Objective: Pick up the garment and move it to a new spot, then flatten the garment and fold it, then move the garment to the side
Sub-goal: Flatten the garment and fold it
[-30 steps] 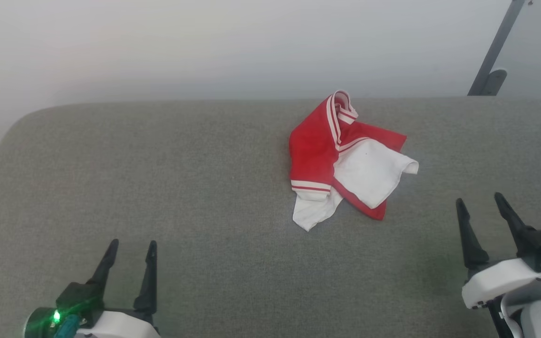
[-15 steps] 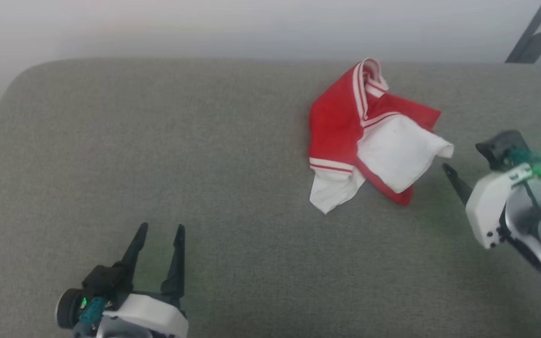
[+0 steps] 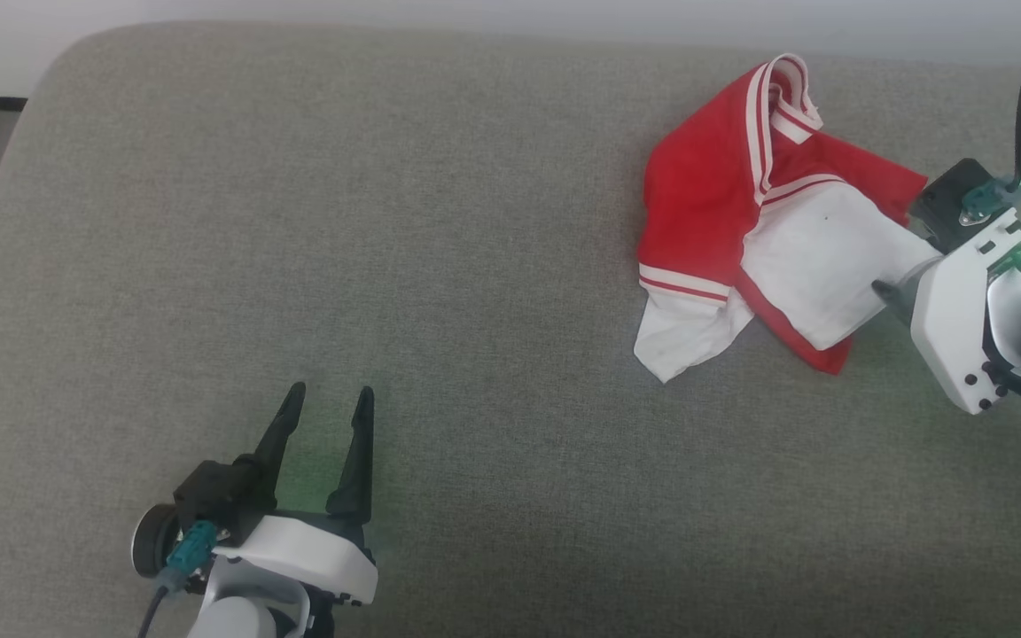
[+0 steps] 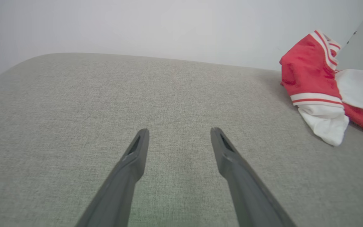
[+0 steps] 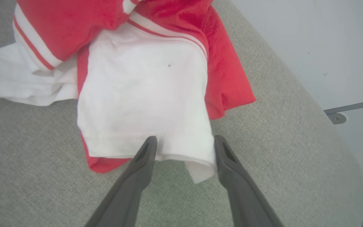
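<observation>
A crumpled garment (image 3: 705, 204), bright red with white end sections and thin red-and-white striped bands, lay on a grey upholstered surface (image 3: 386, 221). In the head view it sat at the far right of that surface, near the rear edge. One white section lay folded over the red and faced right, and another white end poked out at the heap's near-left corner. The right gripper (image 5: 185, 140) was at the garment's right side with its two dark fingers spread wide. In the right wrist view the fingertips reached just past the hem of the upper white section, one over the cloth and one at its side edge, with the hem lying between them. The jaws had not closed and gripped nothing; whether the fingers touched the fabric could not be told. In the head view one dark fingertip (image 3: 883, 289) showed at the white edge. The left gripper (image 3: 331, 390) was at the near left over bare upholstery, well apart from the garment, with its fingers wide open, empty and pointing away from the robot. In the left wrist view the garment (image 4: 307, 72) lay at the right edge in front of a pale wall (image 4: 169, 25).
</observation>
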`<state>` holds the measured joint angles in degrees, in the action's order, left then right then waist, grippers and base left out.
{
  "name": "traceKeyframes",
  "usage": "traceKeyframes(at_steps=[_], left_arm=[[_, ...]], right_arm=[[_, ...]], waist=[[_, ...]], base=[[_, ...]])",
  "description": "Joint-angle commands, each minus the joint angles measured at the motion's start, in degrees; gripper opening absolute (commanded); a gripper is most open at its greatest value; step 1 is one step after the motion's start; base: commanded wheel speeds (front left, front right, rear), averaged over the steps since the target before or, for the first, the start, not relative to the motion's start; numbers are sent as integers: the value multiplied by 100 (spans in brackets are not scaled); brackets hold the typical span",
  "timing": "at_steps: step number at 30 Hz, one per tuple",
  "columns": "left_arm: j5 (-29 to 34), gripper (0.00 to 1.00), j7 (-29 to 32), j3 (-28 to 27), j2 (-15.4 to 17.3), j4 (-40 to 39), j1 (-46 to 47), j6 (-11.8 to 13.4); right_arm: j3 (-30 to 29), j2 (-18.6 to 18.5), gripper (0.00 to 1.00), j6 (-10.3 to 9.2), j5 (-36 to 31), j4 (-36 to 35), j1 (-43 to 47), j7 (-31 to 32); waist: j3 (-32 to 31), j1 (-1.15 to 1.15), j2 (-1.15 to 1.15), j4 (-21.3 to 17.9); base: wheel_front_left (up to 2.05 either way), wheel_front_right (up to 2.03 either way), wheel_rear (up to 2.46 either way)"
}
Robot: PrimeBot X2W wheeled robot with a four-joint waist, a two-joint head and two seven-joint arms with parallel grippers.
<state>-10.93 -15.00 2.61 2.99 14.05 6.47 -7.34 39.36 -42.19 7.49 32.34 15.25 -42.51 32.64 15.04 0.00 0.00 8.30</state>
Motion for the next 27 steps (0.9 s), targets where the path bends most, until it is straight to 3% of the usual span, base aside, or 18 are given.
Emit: traceKeyframes(at_steps=[1,2,10,13,21,27], left_arm=[[-69,100,-27,3,-9,-3,105,-15],[-89,100,-27,4,-10,5,109,-15],[-110,100,-27,17,-8,0,225,-16],[-81,100,-27,23,-8,-9,263,-15],[-19,100,-27,-10,-8,-65,384,-12],[-15,100,-27,67,90,-68,562,-12]], right_arm=[[65,-47,17,1,60,15,-96,-67],[134,-78,0,1,72,38,-119,-91],[422,-77,0,1,253,197,-363,-251],[303,-256,0,0,342,301,-373,-349],[-785,-1054,0,1,514,819,292,-727],[-1697,-1083,0,0,497,1569,846,-1084]], waist=[[33,0,0,-5],[47,0,0,-16],[117,0,0,-157],[152,0,0,-225],[364,0,0,-461],[584,0,0,-595]], base=[[0,0,0],[0,0,0],[0,0,0],[0,0,0],[0,0,0],[0,0,0]])
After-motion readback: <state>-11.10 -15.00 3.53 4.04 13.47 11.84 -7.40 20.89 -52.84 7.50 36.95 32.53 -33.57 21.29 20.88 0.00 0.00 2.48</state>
